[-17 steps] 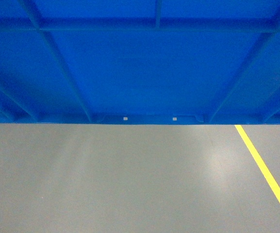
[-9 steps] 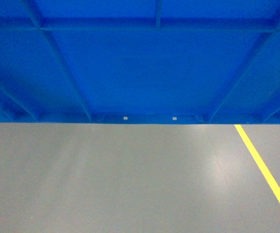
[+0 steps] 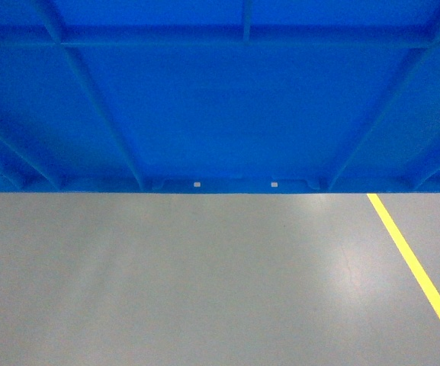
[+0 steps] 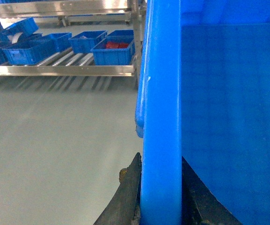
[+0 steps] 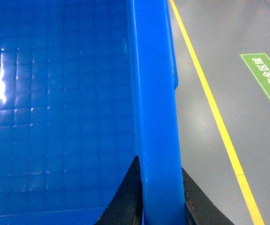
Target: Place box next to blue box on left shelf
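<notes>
You carry box [image 3: 220, 99] in transit: left gripper [image 4: 160, 197], right gripper [image 5: 160, 197] each clamped on rim. Next, steer toward shelf [image 4: 60, 70], keep level.

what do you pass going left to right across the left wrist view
Small blue bins on the metal roller shelf → bin holding red parts → the box's rim, clamped by the left gripper → the box's inner wall.
</notes>
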Robot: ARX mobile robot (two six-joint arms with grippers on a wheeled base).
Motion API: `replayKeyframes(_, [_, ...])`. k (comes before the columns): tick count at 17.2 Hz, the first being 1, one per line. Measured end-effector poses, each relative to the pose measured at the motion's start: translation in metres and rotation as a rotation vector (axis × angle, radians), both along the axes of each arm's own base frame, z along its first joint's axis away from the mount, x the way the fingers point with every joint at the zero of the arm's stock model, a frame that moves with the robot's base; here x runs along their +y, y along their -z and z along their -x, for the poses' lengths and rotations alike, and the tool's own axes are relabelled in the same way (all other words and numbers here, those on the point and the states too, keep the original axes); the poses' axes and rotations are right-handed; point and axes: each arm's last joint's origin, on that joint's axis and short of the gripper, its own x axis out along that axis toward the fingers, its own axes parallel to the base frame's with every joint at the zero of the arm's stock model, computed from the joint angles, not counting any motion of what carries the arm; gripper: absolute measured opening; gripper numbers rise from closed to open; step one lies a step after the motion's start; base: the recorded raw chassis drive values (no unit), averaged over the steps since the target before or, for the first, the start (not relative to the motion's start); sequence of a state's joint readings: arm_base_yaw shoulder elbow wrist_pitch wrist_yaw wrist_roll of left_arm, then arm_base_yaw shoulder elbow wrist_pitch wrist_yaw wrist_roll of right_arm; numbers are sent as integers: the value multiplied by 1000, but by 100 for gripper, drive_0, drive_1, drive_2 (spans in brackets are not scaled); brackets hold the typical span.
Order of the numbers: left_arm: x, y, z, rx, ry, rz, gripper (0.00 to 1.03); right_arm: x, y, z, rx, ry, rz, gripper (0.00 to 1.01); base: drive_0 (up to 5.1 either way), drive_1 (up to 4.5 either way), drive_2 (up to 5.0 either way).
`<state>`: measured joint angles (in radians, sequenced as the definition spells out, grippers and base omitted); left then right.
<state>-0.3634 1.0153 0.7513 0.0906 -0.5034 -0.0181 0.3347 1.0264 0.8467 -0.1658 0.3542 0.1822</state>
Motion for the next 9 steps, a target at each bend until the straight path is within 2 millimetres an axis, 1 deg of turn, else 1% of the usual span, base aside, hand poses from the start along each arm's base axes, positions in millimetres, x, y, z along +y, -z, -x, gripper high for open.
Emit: replayKeyframes(9, [0,0,0,4,-1,-2,12,0,2,-1,9,-1,1,10,2,420,-416])
